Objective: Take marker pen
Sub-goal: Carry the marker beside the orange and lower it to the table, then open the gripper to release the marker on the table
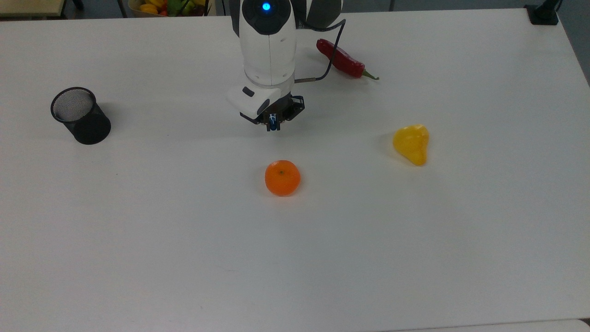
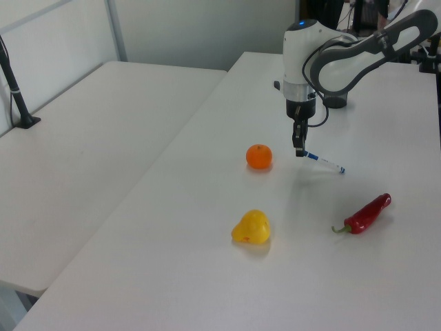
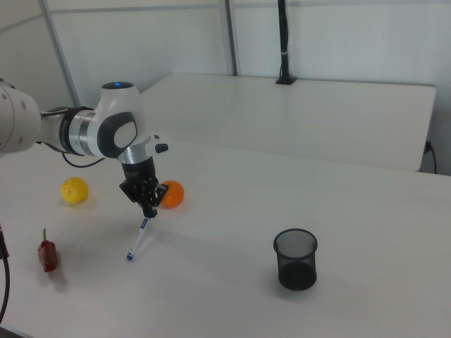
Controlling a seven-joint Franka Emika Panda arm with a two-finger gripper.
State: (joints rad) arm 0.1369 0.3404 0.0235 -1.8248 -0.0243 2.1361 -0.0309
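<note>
From my station I read the top view from its lower edge upward: the nearest thing on the white bench (image 1: 184,258) is the orange (image 1: 282,178), sitting alone near the middle, with the yellow pear-shaped fruit (image 1: 411,143) a little farther back toward the top view's right. Behind the orange comes the tool (image 1: 274,123), pointing straight down from the white arm (image 1: 268,44), its two fingers clamped on the capped end of the marker pen (image 2: 322,161). In the left view I see the pen's white barrel slanting down and away from the fingers toward the left view's right, its blue-tipped tail low over the bench; I cannot tell whether that tail touches the surface. The right view shows the same thing from the other side, the pen (image 3: 139,238) hanging at a slant below the tool (image 3: 149,209), with the orange (image 3: 171,193) just beyond it. At about the tool's depth, well off toward the top view's left, stands the black mesh cup (image 1: 81,115), upright and well apart from everything else. Farther back, toward the top view's right of the arm, lies the red chilli pepper (image 1: 343,60), its green stem pointing to the top view's right, with the arm's black cable (image 1: 333,50) crossing in front of it.
</note>
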